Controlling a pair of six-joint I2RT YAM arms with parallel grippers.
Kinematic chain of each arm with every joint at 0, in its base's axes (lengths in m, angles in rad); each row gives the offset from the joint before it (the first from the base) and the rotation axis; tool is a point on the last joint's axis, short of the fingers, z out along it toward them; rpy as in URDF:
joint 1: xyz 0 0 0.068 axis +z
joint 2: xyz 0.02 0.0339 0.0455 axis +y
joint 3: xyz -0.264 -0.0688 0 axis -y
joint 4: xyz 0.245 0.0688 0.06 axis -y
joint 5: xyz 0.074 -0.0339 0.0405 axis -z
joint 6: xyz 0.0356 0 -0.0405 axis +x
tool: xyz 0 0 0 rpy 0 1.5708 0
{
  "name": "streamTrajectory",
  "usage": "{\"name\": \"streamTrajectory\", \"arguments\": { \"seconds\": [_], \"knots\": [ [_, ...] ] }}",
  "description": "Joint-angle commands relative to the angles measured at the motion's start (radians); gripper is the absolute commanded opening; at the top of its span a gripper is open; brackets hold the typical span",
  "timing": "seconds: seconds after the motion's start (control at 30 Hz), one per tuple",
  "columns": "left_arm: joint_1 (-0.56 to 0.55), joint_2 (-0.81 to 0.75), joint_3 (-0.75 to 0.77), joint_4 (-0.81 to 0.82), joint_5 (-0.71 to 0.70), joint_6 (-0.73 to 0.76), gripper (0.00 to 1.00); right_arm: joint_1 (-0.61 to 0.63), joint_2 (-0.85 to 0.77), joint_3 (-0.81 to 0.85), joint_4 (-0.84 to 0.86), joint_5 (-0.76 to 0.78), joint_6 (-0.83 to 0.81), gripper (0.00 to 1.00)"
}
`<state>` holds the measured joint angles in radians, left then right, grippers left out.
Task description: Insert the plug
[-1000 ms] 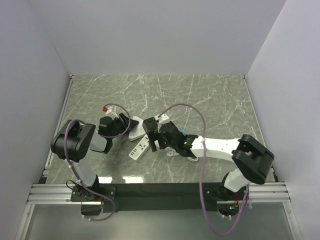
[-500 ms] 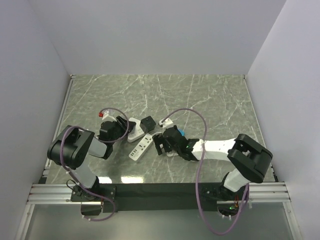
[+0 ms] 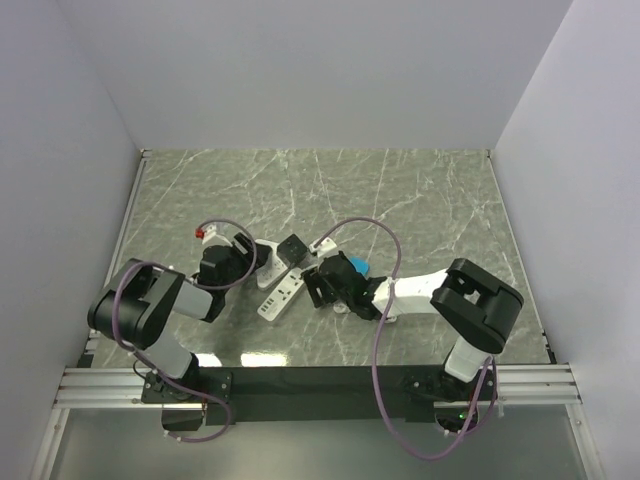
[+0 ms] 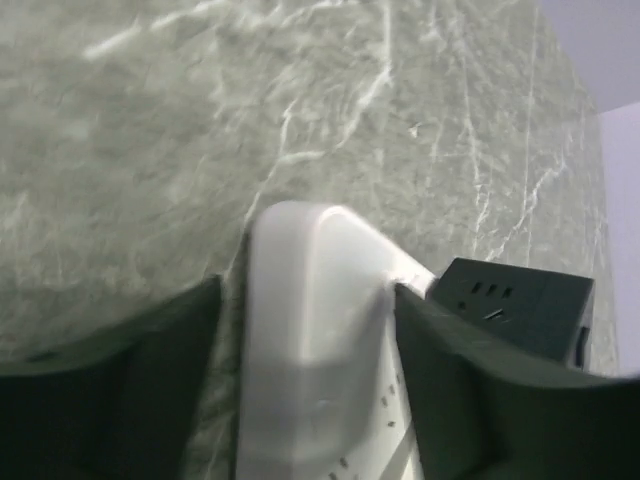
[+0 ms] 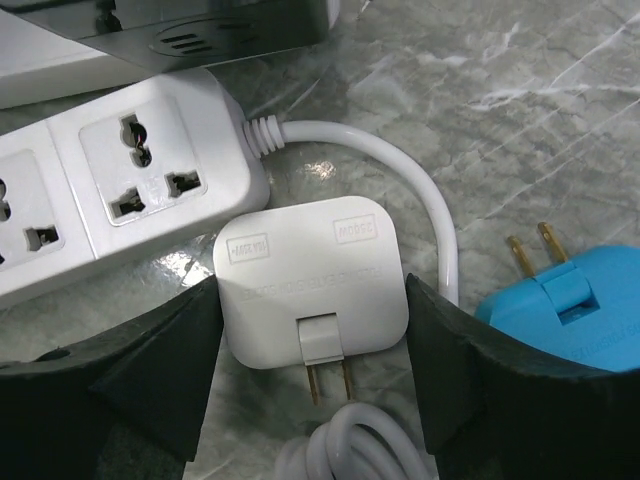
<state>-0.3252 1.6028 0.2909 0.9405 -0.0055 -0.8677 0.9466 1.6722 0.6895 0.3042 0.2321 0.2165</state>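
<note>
A white flat plug point(image 5: 312, 290) with two brass prongs lies on the marble table between my right gripper's point(image 5: 312, 300) fingers, which touch both its sides. Just beyond it lies a white power strip point(image 5: 130, 190) with universal sockets, also in the top view point(image 3: 280, 297); its cord point(image 5: 440, 240) curls round the plug. My left gripper point(image 4: 310, 380) straddles the rounded end of a second white strip point(image 4: 320, 300), with a thin gap at the left finger. In the top view the left gripper point(image 3: 248, 258) and right gripper point(image 3: 316, 287) flank the strips.
A black cube socket point(image 3: 292, 247) sits between the grippers, also in the left wrist view point(image 4: 520, 300). A blue plug point(image 5: 575, 300) with prongs lies right of the white plug, also in the top view point(image 3: 357, 266). A small white piece point(image 3: 325, 243) lies behind.
My left gripper has opened wider at the end of the second strip. My right gripper has shifted down over the white plug, its arm folding closer.
</note>
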Motion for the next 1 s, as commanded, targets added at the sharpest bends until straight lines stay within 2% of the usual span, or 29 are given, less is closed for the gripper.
{"name": "streamTrajectory", "arguments": {
  "seconds": [0.0,0.17,0.23,0.33,0.43,0.53,0.63,0.8,0.97],
  "knots": [
    [-0.009,-0.033,-0.025,-0.12,-0.059,0.049,0.83,-0.006,0.008,0.019,0.023,0.009,-0.011,0.71],
    [-0.017,-0.165,-0.03,-0.213,-0.088,0.053,0.9,-0.006,-0.041,0.005,-0.025,0.074,-0.011,0.46],
    [-0.023,-0.252,-0.038,-0.247,-0.115,0.062,0.91,-0.006,-0.09,-0.011,-0.036,0.084,-0.006,0.41],
    [-0.037,-0.393,-0.056,-0.324,-0.155,0.067,0.92,-0.005,-0.167,-0.03,-0.048,0.105,0.003,0.05],
    [-0.069,-0.544,-0.084,-0.379,-0.172,0.09,0.91,-0.003,-0.238,-0.047,-0.047,0.09,0.003,0.01],
    [-0.1,-0.676,-0.11,-0.402,-0.117,0.122,0.9,-0.002,-0.29,-0.061,-0.039,0.078,0.004,0.0],
    [-0.136,-0.757,-0.119,-0.407,-0.005,0.122,0.89,0.009,-0.338,-0.087,-0.002,0.052,0.001,0.0],
    [-0.205,-0.738,-0.09,-0.382,0.125,0.096,0.89,0.049,-0.426,-0.108,0.039,0.021,-0.023,0.0],
    [-0.296,-0.655,-0.047,-0.326,0.156,0.096,0.87,0.086,-0.474,-0.105,0.042,0.009,-0.031,0.0]
  ]
}}
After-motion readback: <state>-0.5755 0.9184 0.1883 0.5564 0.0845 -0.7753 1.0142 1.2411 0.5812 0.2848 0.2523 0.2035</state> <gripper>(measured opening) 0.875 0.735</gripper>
